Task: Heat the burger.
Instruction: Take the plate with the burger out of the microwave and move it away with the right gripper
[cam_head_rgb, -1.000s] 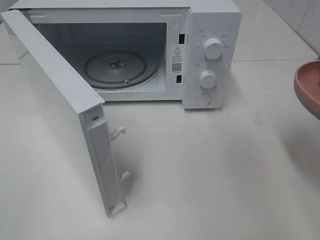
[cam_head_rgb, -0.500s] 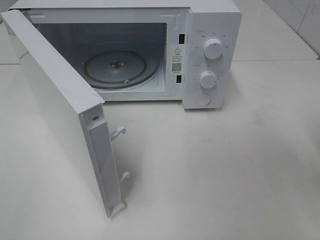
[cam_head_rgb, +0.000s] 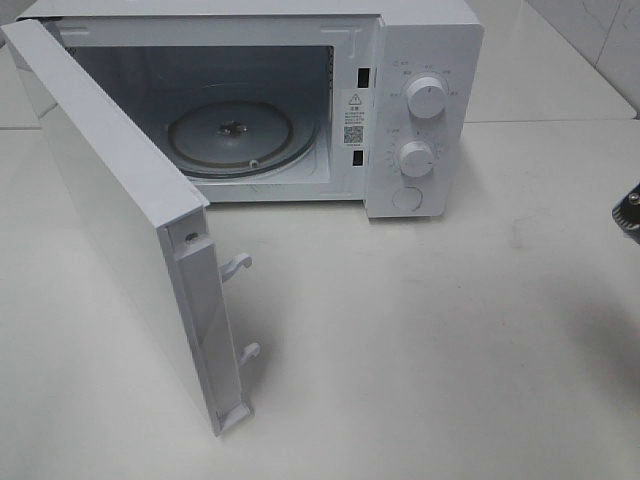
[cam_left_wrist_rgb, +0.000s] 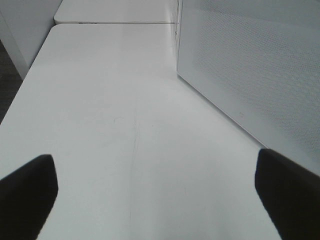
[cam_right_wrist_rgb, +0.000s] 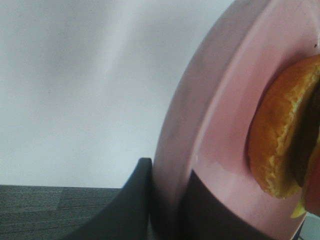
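The burger, golden-brown bun with a yellow edge showing, lies on a round pink plate in the right wrist view. My right gripper is shut on the plate's rim, one dark finger on each side of it. In the exterior high view burger and plate are out of sight; only a dark bit of the right arm shows at the right edge. My left gripper is open above bare table, nothing between its fingers.
A white microwave stands at the back of the table, its door swung wide open toward the front left. The glass turntable inside carries nothing. Two dials sit on its right panel. The door's meshed face is beside the left gripper.
The pink plate seen at the right edge of the exterior view a second ago has gone out of frame; a dark part of the right arm now shows there. The microwave is unchanged.
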